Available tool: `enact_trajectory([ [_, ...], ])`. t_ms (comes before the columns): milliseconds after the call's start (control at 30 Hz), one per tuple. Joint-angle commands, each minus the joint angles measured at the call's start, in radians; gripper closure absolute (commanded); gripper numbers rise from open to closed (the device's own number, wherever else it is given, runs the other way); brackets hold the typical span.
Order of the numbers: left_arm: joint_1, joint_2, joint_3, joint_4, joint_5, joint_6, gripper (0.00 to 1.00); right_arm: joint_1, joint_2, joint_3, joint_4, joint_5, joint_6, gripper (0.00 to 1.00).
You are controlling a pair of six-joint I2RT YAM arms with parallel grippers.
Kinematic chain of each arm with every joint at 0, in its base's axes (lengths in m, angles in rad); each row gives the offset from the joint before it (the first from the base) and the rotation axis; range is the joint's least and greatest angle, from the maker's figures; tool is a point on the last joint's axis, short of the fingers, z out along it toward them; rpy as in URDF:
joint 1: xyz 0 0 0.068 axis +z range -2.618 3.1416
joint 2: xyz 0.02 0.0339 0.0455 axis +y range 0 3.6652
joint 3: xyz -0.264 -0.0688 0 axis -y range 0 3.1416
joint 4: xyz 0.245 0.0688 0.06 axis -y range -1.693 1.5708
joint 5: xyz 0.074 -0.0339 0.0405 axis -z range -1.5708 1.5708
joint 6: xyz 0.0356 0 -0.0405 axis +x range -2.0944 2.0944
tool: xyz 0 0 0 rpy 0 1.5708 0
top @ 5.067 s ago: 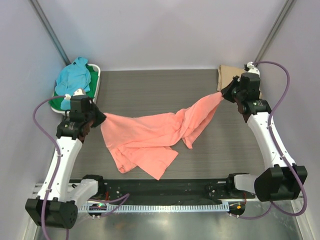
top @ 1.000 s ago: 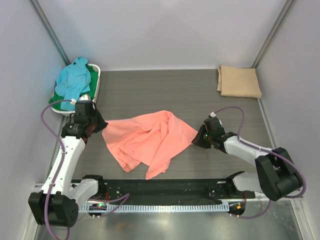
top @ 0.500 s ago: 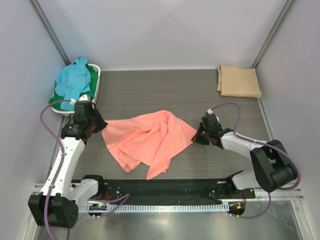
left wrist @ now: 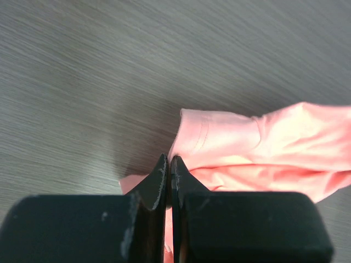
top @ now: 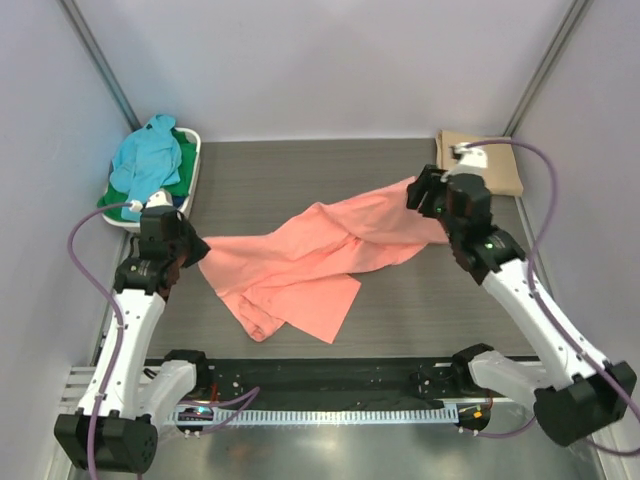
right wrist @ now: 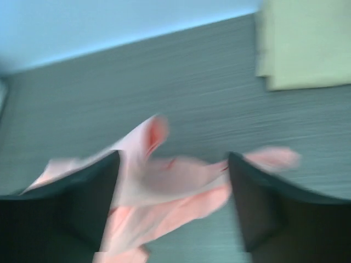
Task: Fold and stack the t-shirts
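- Salmon-pink t-shirt [top: 300, 265] lies crumpled across the middle of the tabletop [top: 300, 175], stretched in a band from the left end effector up toward the right end effector.
- Left end effector [top: 195, 250] is clamped on the shirt's left edge; its wrist view shows the fingers [left wrist: 159, 181] pressed together with pink cloth on both sides of them.
- Right end effector [top: 425, 195] sits over the shirt's far right end. In its blurred wrist view the fingers [right wrist: 82, 203] stand wide apart, with the pink cloth between them.
- Tan t-shirt [top: 500, 170] lies flat at the back right corner, partly behind the right arm.
- Light blue t-shirt [top: 148, 160] is heaped on a green t-shirt [top: 188, 165] in the basket [top: 197, 148] at the back left.
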Motion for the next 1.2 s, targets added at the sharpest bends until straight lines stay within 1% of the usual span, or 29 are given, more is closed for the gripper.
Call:
enact_trajectory([
  [0, 0.009, -0.032, -0.002, 0.045, -0.029, 0.006, 1.00, -0.178, 0.050, -0.058, -0.163, 0.180, 0.064, 0.02],
  [33, 0.010, -0.022, -0.002, 0.045, -0.026, 0.006, 1.00, -0.236, 0.179, -0.038, -0.224, 0.120, 0.110, 0.00],
  [67, 0.010, -0.015, 0.000, 0.042, -0.023, 0.006, 1.00, -0.302, 0.238, -0.046, -0.244, -0.005, 0.152, 0.00],
  [100, 0.012, -0.011, 0.005, 0.036, -0.020, 0.006, 1.00, -0.309, 0.263, -0.070, -0.204, -0.038, 0.157, 0.00],
  [167, 0.012, -0.005, 0.005, 0.027, -0.011, 0.009, 1.00, -0.309, 0.242, -0.147, -0.156, -0.040, 0.200, 0.00],
  [233, 0.012, -0.009, 0.002, 0.025, -0.012, 0.009, 1.00, -0.309, 0.193, -0.179, -0.091, -0.055, 0.218, 0.00],
  [267, 0.012, -0.015, -0.003, 0.027, -0.014, 0.009, 1.00, -0.310, 0.185, -0.187, -0.071, -0.072, 0.218, 0.00],
  [300, 0.012, -0.017, -0.002, 0.028, -0.012, 0.009, 1.00, -0.309, 0.182, -0.182, -0.042, -0.133, 0.211, 0.00],
  [367, 0.012, -0.014, 0.000, 0.033, -0.008, 0.008, 1.00, -0.306, 0.203, -0.159, -0.041, -0.191, 0.203, 0.03],
  [433, 0.012, -0.006, 0.003, 0.035, -0.006, 0.009, 1.00, -0.272, 0.220, -0.132, -0.059, -0.222, 0.188, 0.05],
  [500, 0.012, -0.003, 0.005, 0.031, 0.000, 0.009, 1.00, -0.251, 0.234, -0.145, -0.054, -0.236, 0.189, 0.07],
  [533, 0.012, -0.003, 0.005, 0.031, 0.000, 0.009, 1.00, -0.244, 0.240, -0.158, -0.042, -0.279, 0.198, 0.09],
  [600, 0.012, -0.008, 0.003, 0.034, 0.004, 0.009, 1.00, -0.246, 0.260, -0.196, 0.001, -0.298, 0.211, 0.12],
  [633, 0.012, -0.008, 0.000, 0.035, 0.004, 0.008, 1.00, -0.244, 0.274, -0.201, 0.011, -0.308, 0.214, 0.16],
  [700, 0.013, -0.006, 0.002, 0.036, 0.007, 0.009, 1.00, -0.244, 0.306, -0.201, 0.047, -0.327, 0.214, 0.20],
  [733, 0.012, -0.003, 0.002, 0.036, 0.007, 0.009, 1.00, -0.244, 0.319, -0.198, 0.061, -0.336, 0.214, 0.25],
  [800, 0.012, -0.002, 0.002, 0.035, 0.011, 0.009, 1.00, -0.244, 0.348, -0.178, 0.076, -0.351, 0.211, 0.28],
  [833, 0.012, -0.002, 0.002, 0.035, 0.009, 0.009, 1.00, -0.244, 0.377, -0.172, 0.081, -0.354, 0.209, 0.32],
  [900, 0.013, -0.005, 0.002, 0.033, 0.009, 0.009, 1.00, -0.244, 0.400, -0.159, 0.097, -0.364, 0.204, 0.35],
  [933, 0.012, -0.006, 0.002, 0.033, 0.007, 0.009, 1.00, -0.244, 0.417, -0.159, 0.104, -0.370, 0.203, 0.38],
  [1000, 0.012, -0.006, 0.002, 0.033, 0.007, 0.009, 1.00, -0.244, 0.434, -0.161, 0.120, -0.382, 0.208, 0.41],
  [1100, 0.012, -0.005, 0.002, 0.033, 0.007, 0.009, 1.00, -0.243, 0.443, -0.172, 0.136, -0.397, 0.212, 0.48],
  [1133, 0.012, -0.006, 0.002, 0.033, 0.006, 0.009, 1.00, -0.244, 0.441, -0.176, 0.139, -0.399, 0.214, 0.56],
  [1167, 0.012, -0.006, 0.002, 0.033, 0.006, 0.009, 1.00, -0.243, 0.432, -0.181, 0.139, -0.402, 0.214, 0.62],
])
